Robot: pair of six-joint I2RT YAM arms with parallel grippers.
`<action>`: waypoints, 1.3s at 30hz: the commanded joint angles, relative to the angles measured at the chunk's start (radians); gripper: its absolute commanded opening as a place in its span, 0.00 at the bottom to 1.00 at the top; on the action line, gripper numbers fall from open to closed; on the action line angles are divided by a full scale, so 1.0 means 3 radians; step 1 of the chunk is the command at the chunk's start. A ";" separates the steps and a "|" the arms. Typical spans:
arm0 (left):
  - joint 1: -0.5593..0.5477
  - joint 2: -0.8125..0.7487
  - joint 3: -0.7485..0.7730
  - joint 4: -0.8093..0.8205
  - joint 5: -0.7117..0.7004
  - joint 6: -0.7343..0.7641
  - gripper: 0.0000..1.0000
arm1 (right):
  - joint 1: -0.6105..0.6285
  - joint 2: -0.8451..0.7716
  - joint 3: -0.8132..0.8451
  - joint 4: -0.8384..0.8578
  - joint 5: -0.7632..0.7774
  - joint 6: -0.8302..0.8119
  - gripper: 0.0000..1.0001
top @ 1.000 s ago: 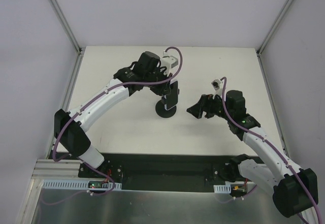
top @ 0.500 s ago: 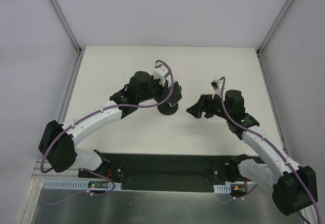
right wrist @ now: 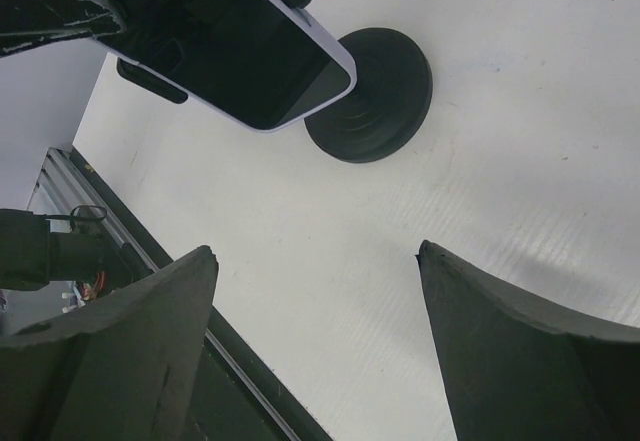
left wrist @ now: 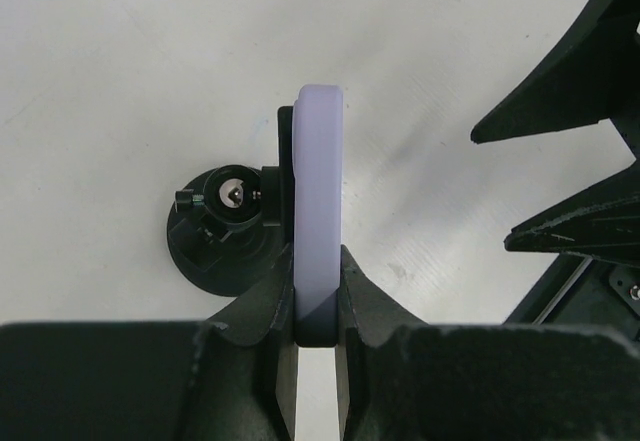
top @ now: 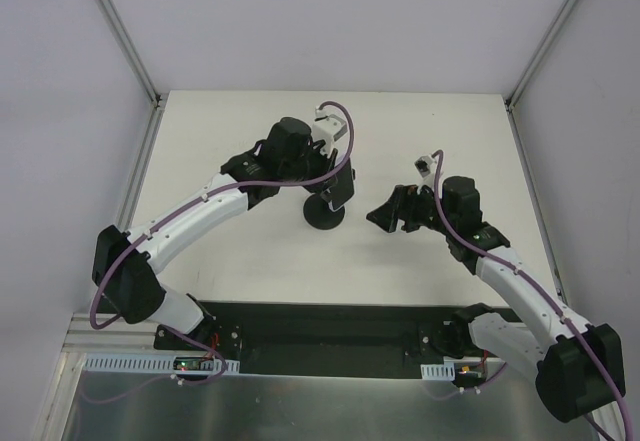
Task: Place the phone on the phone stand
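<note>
The left jaws are pinched shut on the flat black smartphone with its pale lavender rim (left wrist: 318,211), gripping one end only. In the left wrist view the phone runs edge-on up the centre of the frame. The small black stand with its round disc base (left wrist: 225,229) sits just left of it. A dark bracket shows hard against the phone's left face, but I cannot tell whether the phone is seated in it or only beside it.

The right jaws stand wide and empty at mid-right of the overhead view, near the stand but apart from it, so nothing steadies the base on the white counter (top: 420,141).

That is the main hazard. The stand looks light and top-heavy, and any sideways press from the phone could slide the disc or tip the stem over. Letting go before the phone is caught in the bracket would drop it flat onto the counter, or leave it leaning against the stem. With the grip at one end, the phone may also pivot on contact.
</note>
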 commanded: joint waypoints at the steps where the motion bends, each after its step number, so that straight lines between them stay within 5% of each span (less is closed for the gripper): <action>1: 0.0006 -0.0002 0.0191 -0.0423 0.0150 0.0041 0.00 | -0.0017 0.0033 0.0015 0.0151 -0.0045 0.0057 0.84; 8: 0.0006 -0.0042 0.0232 -0.0526 -0.0120 -0.0152 0.00 | 0.0029 0.0109 -0.0041 0.0278 -0.0102 0.0021 0.84; 11: 0.0006 -0.0063 0.0196 -0.0531 -0.0218 -0.0316 0.00 | 0.0049 0.0257 -0.0169 0.0568 0.0052 0.0397 0.75; 14: 0.0006 -0.0083 0.0104 -0.0531 -0.0346 -0.0495 0.00 | 0.0055 0.0599 -0.0302 0.1079 0.0098 0.1066 0.42; 15: 0.0006 -0.0099 0.0089 -0.0526 -0.0377 -0.0551 0.00 | 0.0060 0.0707 -0.0338 0.1233 0.0118 0.1206 0.20; 18: 0.0006 -0.0155 -0.0003 -0.0526 -0.0397 -0.0648 0.00 | 0.0085 0.1136 -0.0313 0.1648 0.0169 0.1616 0.01; 31: -0.0015 -0.0257 -0.0146 -0.0526 -0.0464 -0.0813 0.00 | 0.0469 0.2584 0.0250 0.2625 0.0220 0.2312 0.01; 39: -0.0025 -0.0313 -0.0152 -0.0546 -0.0367 -0.0650 0.00 | 0.0545 0.2835 0.0470 0.2028 0.0450 0.2032 0.01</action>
